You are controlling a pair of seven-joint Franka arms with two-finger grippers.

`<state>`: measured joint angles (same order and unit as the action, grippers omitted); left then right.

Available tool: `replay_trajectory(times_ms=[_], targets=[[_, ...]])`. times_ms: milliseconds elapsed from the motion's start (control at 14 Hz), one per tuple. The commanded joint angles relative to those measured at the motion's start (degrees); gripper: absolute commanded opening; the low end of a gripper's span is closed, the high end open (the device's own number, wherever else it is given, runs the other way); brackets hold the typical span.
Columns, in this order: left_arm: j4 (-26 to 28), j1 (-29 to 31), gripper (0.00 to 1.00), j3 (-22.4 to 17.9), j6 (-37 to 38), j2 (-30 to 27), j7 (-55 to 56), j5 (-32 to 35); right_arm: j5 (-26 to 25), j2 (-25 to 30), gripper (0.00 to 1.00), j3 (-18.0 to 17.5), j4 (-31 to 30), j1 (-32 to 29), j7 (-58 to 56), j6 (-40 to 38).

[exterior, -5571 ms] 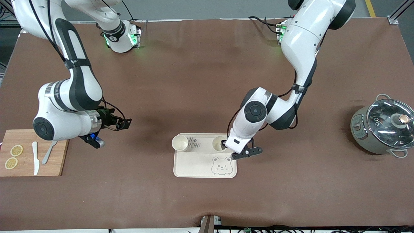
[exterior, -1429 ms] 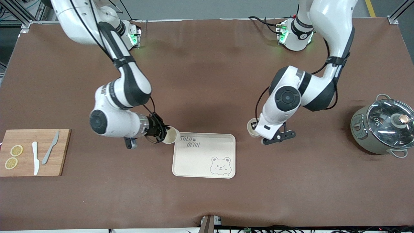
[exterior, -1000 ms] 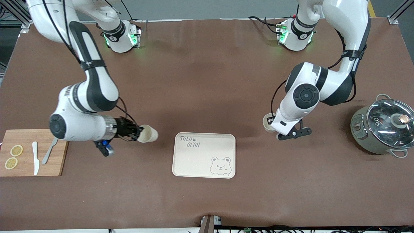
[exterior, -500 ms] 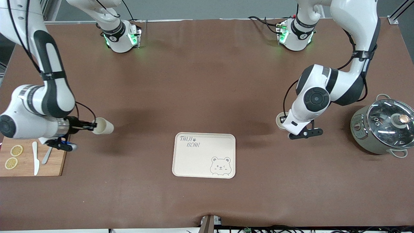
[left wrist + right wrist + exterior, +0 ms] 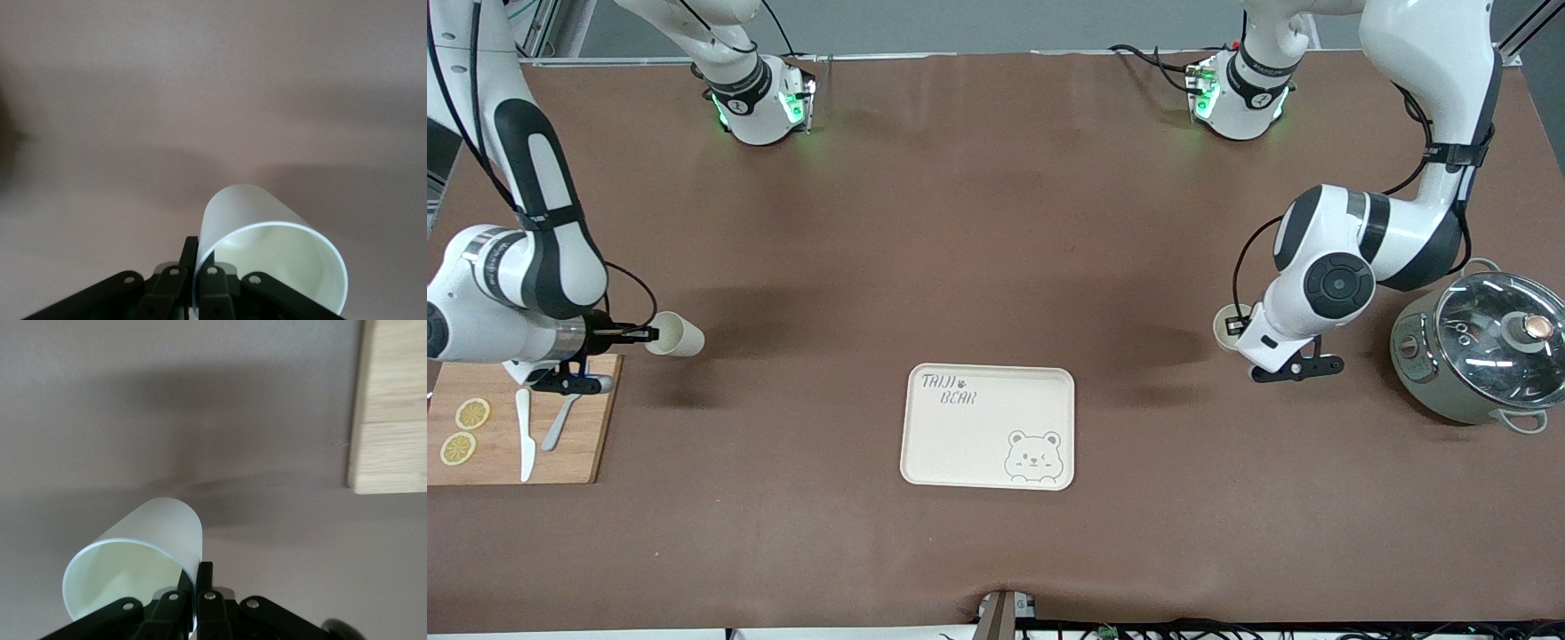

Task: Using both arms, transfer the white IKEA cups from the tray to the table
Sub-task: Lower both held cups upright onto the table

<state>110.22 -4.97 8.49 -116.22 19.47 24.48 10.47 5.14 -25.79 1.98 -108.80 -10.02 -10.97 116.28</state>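
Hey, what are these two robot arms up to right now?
Each arm is carrying a white cup off the tray, which now sits bare mid-table. The right claw pinches the rim of one cup over the table beside the cutting board. The left claw pinches the other cup over the table near the lidded pot.
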Motion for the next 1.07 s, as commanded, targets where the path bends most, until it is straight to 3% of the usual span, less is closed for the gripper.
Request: replay_trajectory(times_ms=[0, 429, 500, 571, 643, 929, 1000], targets=[[3.16, 1.01, 0.00, 0.65, -0.06, -2.60, -0.92, 1.30, -1.45, 2.23, 0.00, -0.67, -3.70, -0.61, -0.28, 2.54], [7.55, 5.15, 0.00, 0.91, -0.93, -2.59, -5.57, 1.30, -1.54, 1.62, 0.00, -0.75, -4.41, -0.53, 0.07, 3.60], [8.51, 5.23, 0.00, 0.83, -1.81, -2.60, -5.75, 1.22, -1.54, 1.62, 0.20, -0.75, -4.32, -0.35, 0.24, 3.60], [9.83, 5.58, 0.00, 0.91, -3.56, -2.60, -5.67, 1.04, -1.54, 1.62, 0.72, -0.75, -4.06, -0.26, 0.51, 3.77], [11.15, 6.46, 0.00, 0.91, -5.92, -2.68, -5.67, 0.78, -1.54, 1.62, 1.00, -0.75, -3.88, -0.17, 0.59, 3.77], [13.62, 8.40, 0.00, 1.00, -12.71, -1.98, -5.76, -0.18, -1.54, 1.62, 1.00, -0.84, -1.78, -0.17, 0.51, 1.23], [13.62, 8.31, 0.04, 1.00, -13.24, -1.72, -5.76, -1.06, -1.54, 2.23, 1.00, -1.02, -0.64, -0.08, 0.51, -1.73]])
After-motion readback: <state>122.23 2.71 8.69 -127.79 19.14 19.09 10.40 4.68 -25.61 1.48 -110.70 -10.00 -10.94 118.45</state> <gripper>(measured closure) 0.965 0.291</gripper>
